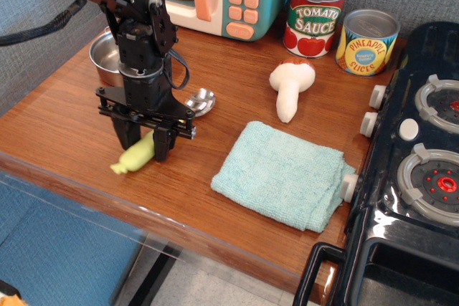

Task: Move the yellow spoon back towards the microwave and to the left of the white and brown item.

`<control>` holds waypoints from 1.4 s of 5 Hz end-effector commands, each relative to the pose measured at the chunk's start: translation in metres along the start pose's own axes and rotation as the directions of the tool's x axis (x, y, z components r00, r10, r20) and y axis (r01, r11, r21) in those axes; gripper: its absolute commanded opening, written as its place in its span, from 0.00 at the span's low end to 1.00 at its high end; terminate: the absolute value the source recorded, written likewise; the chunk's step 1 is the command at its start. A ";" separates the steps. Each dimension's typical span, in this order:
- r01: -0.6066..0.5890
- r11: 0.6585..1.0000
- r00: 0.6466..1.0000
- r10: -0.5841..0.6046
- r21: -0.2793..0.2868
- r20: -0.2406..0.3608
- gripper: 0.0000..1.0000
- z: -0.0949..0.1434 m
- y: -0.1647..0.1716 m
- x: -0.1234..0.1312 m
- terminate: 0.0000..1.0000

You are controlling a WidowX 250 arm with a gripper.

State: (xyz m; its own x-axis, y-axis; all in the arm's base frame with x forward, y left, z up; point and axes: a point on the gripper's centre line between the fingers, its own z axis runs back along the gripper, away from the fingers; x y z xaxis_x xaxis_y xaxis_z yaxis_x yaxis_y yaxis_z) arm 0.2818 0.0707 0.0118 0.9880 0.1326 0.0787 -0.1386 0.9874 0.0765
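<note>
Pincer (145,138) clamping yellow spoon (159,131)'s handle on surface (64,116); pot (107,54) sitting behind, cloth (282,174) lying rightward.
</note>
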 end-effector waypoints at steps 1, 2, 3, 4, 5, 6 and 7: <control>0.020 1.000 0.998 -0.018 -0.020 0.064 0.00 0.017 -0.004 0.010 0.00; 0.100 0.993 0.987 -0.090 -0.067 0.131 0.00 0.038 -0.021 0.026 0.00; 0.151 0.985 0.975 -0.135 -0.079 0.177 0.00 0.047 -0.037 0.053 0.00; 0.184 0.979 0.969 -0.167 -0.083 0.184 0.00 0.041 -0.050 0.080 0.00; 0.207 0.976 0.969 -0.194 -0.073 0.153 0.00 0.025 -0.060 0.102 0.00; 0.203 0.977 0.975 -0.196 -0.069 0.101 0.00 0.005 -0.064 0.114 0.00; 0.199 0.978 0.977 -0.193 -0.062 0.088 0.00 -0.002 -0.064 0.121 0.00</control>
State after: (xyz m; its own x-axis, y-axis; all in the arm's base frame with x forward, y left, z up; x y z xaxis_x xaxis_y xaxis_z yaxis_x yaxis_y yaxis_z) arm 0.3998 0.0265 0.0101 0.9914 -0.0820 0.1018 0.0800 0.9965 0.0234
